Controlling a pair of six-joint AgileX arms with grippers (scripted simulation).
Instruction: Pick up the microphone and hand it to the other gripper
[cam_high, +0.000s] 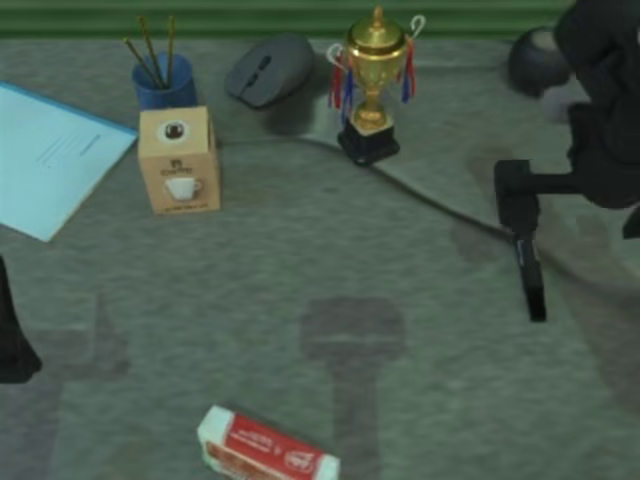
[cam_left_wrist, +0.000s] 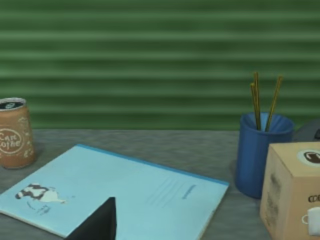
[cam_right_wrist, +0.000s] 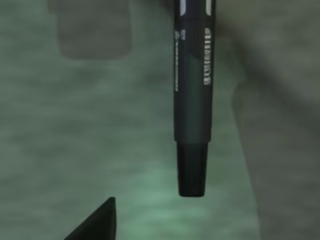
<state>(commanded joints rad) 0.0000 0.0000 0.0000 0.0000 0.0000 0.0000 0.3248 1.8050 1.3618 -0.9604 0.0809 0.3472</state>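
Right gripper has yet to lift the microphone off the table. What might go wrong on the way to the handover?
1. The right gripper is still open; if it grips the microphone near one end, the long free handle may tilt or slip in the grip.
2. The left gripper sits at the table's far left edge. A low carry across could clip the trophy or the cardboard box.

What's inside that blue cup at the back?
The blue cup holds three thin brown-gold sticks, their tops poking above the rim. Their lower ends and the cup's bottom are hidden by its wall.
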